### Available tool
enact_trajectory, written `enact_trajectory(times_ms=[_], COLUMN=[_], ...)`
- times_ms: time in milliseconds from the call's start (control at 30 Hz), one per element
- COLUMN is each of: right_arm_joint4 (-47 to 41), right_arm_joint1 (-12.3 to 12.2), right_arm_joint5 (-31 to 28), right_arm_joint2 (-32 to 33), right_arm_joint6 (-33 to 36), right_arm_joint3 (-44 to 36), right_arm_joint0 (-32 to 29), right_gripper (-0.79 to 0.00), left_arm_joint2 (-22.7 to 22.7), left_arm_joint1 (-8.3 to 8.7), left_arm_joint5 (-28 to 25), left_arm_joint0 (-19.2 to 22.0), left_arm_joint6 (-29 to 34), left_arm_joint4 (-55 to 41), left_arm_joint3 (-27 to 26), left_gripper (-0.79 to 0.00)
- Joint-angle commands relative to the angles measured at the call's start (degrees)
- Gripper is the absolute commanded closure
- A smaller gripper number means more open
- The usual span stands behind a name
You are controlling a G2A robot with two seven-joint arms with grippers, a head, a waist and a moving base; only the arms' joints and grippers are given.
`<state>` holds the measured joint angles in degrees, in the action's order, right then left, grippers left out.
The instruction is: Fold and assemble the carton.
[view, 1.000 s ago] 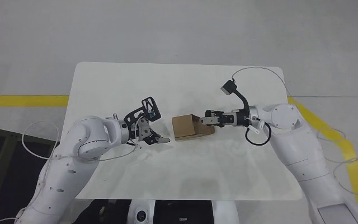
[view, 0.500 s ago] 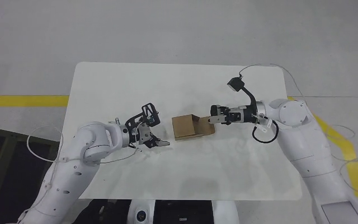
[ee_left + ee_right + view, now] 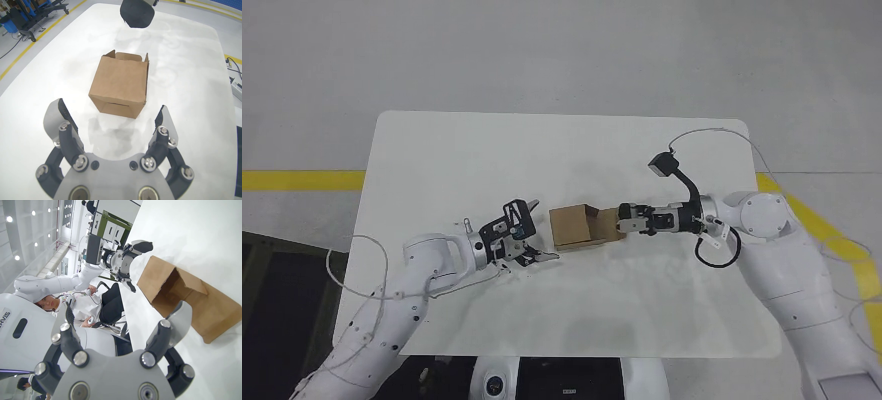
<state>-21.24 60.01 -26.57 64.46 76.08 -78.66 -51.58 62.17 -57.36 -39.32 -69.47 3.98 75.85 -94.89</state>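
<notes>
Carton point(image 3: 575, 227) at middle of counter point(image 3: 442, 150), lying on side, squared up. End facing left hand point(image 3: 111, 103) closed; far end open, flaps loose. Left hand spread wide, empty, just short of closed end. Right hand point(image 3: 124, 306) spread wide, empty, one finger beside open flap. Judged step: closing open end. Next calls for bracing closed end, folding flaps inward.

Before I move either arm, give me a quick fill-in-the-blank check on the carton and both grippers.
1. The carton lies on its ___ on the table.
2. Its ___ end faces the right gripper.
3. The left gripper is open and holds ___.
Missing words: side; open; nothing.
</notes>
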Motion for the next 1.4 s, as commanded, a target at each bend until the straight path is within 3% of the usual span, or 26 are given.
enact_trajectory(times_ms=[0,33,67,133,300,633,833,1033,1133,1367], right_arm_joint4=[1.0,1.6,2.4,4.6,9.0,9.1,9.7,17.6,17.8,17.8], right_arm_joint1=[-0.2,-0.3,-0.4,-0.7,-1.3,-1.3,-1.6,-1.8,-1.7,-1.7], right_arm_joint5=[0.1,0.2,0.2,0.3,-0.6,-0.4,5.6,10.8,10.3,10.3], right_arm_joint2=[0.4,0.6,0.9,1.3,2.4,2.3,0.6,-1.7,-2.1,-2.1], right_arm_joint6=[0.3,0.2,0.0,0.2,1.0,0.8,-0.3,-3.2,-6.9,-6.9], right_arm_joint3=[-0.4,-0.6,-0.8,-1.4,-3.0,-3.1,-6.6,-9.1,-10.2,-10.2], right_arm_joint0=[0.1,0.1,0.2,0.3,1.2,1.0,-3.8,-6.6,-7.4,-7.4], right_gripper=[-0.785,-0.705,-0.434,0.0,0.0,0.0,0.0,0.0,0.0,0.0], left_arm_joint2=[-2.2,-2.9,-3.5,-4.2,-5.6,-6.1,-5.3,-6.0,-6.2,-6.2], left_arm_joint1=[-0.61,-0.87,-1.09,-1.5,-2.17,-2.66,-2.79,-3.19,-3.38,-3.64], left_arm_joint5=[0.6,1.0,1.6,2.8,3.3,0.6,0.6,-0.5,-0.4,-1.0], left_arm_joint0=[1.3,1.8,2.2,3.0,4.5,7.0,8.1,8.8,9.1,9.7], left_arm_joint6=[-1.2,-1.6,-1.9,-2.6,-3.0,-3.3,-2.6,-2.3,-2.5,-2.7], left_arm_joint4=[-0.2,-0.4,-0.5,-0.9,-0.9,-0.1,-0.2,-1.3,-1.6,-1.7], left_arm_joint3=[1.5,2.1,2.7,3.6,5.0,8.0,9.5,10.0,10.2,10.7], left_gripper=[-0.785,-0.785,-0.785,-0.785,-0.785,-0.785,-0.785,-0.785,-0.785,-0.785])
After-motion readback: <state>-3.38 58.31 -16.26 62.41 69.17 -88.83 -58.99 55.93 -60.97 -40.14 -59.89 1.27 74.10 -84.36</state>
